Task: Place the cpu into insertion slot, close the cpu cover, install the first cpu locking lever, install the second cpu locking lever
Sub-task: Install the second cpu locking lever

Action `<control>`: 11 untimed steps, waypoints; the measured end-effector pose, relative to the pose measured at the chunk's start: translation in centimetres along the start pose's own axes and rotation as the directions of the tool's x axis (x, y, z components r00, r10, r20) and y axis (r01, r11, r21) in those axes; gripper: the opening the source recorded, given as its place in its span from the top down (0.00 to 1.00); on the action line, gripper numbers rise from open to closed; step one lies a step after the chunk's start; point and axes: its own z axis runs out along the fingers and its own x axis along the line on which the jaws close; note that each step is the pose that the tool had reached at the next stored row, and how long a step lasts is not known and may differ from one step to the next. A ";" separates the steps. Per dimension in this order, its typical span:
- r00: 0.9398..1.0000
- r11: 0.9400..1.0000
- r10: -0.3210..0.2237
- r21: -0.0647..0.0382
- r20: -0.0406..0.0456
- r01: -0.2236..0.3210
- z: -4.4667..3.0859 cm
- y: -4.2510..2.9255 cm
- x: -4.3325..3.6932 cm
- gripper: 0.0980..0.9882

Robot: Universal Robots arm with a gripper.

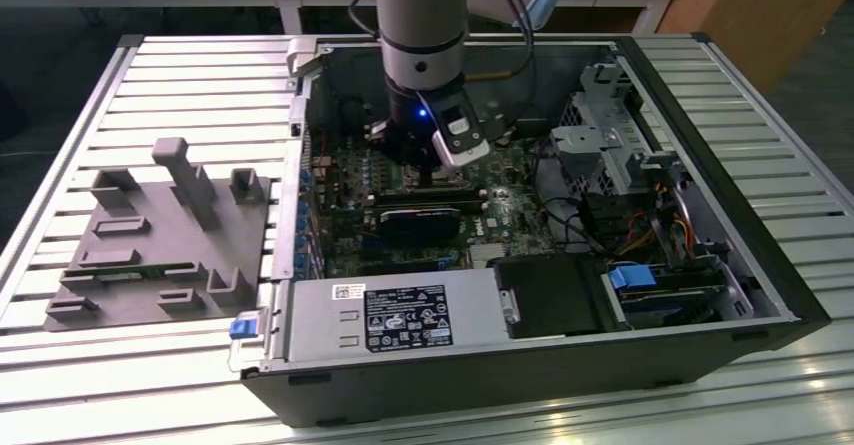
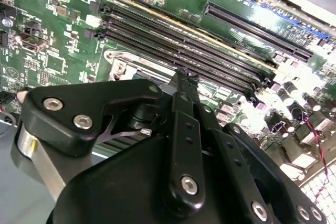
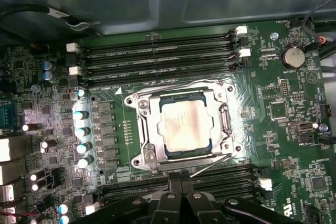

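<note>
Pale silver-beige square cpu (image 3: 185, 128) seated under silver windowed cpu cover (image 3: 152, 129) at frame centre, just above black gripper (image 3: 181, 203); jaws apparently closed, empty.

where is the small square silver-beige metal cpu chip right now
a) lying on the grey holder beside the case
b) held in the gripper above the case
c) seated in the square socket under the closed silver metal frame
c: in the first wrist view the silver-beige cpu chip lies in the socket, showing through the window of the silver metal frame cover lying flat over it.
</note>
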 end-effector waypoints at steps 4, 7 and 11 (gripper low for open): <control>1.000 1.000 0.001 -0.017 -0.002 -0.001 0.11 -0.41 0.34 1.00; 1.000 0.999 0.003 -0.039 -0.006 -0.003 0.23 -0.80 0.34 1.00; 1.000 0.997 0.005 -0.074 -0.011 -0.006 0.41 -1.10 0.34 1.00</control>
